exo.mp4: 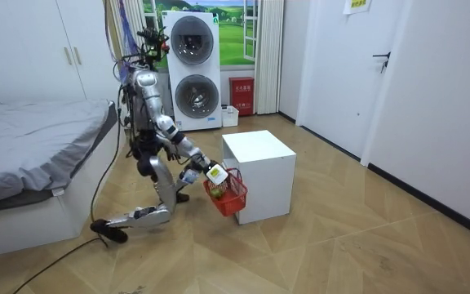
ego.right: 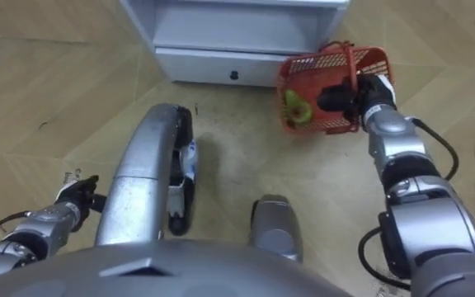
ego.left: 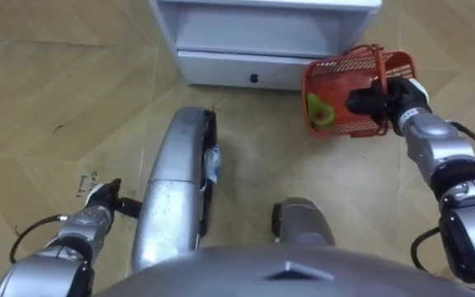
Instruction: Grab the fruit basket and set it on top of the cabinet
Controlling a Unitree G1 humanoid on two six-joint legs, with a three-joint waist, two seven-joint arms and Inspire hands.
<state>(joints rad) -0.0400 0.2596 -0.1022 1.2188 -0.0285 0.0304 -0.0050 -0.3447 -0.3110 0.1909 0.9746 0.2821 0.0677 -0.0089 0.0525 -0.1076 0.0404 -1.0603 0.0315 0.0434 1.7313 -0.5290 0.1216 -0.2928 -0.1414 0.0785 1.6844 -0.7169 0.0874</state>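
A red mesh fruit basket (ego.left: 340, 78) hangs tilted just above the wooden floor, in front of the white cabinet's right corner. A green pear-like fruit (ego.left: 322, 111) lies inside against its lower wall. My right hand (ego.left: 383, 103) reaches out at the right and is shut on the basket's handle at the rim. In the room view I kneel on one knee beside the cabinet, holding the basket (exo.mp4: 228, 193) out low in front of me. My left hand (ego.left: 107, 198) hangs at the lower left near my thigh, fingers relaxed and holding nothing.
The white cabinet (ego.left: 254, 33) stands directly ahead, its bottom drawer with a dark knob (ego.left: 254, 78) close to the basket. A bed (exo.mp4: 31, 155) lies behind me at the room view's left. Stacked washing machines (exo.mp4: 192, 69) stand at the back wall.
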